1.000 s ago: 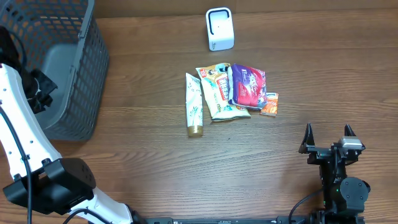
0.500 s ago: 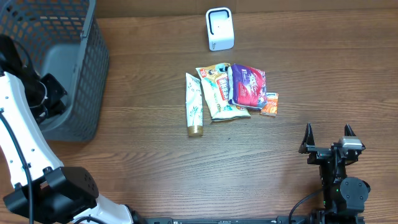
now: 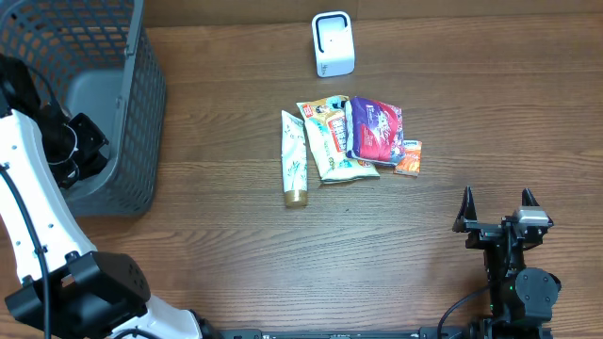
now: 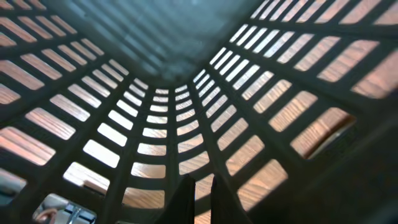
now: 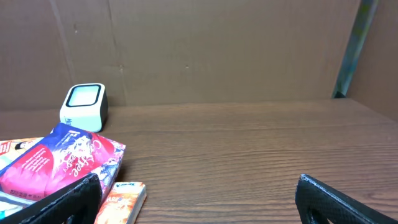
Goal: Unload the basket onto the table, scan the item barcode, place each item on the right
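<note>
**A:** Far left first: what's in the basket [image 3: 141, 104]?

**B:** Nothing, I think. Its grey floor looks bare, though the near wall hides a strip. The left jaws are inside it, pressed together and holding nothing.

**A:** And the items to scan?

**B:** They're heaped mid-desk [image 3: 236, 245], well apart from both arms. There's a tube [image 3: 295, 158], a snack packet [image 3: 330, 146] just beside it, a purple pouch [image 3: 374, 130] overlapping that, and a small orange sachet [image 3: 408, 158]. All look light, and the film packs soft and probably slippery. I'd grip the tube across its firmer body, since it lies clear at the heap's edge.

**A:** Scanner?

**B:** The scanner [image 3: 333, 43] stands behind the heap, apart from it.

**A:** Right side?

**B:** The right jaws stand wide apart, empty, near the desk's front.
</note>
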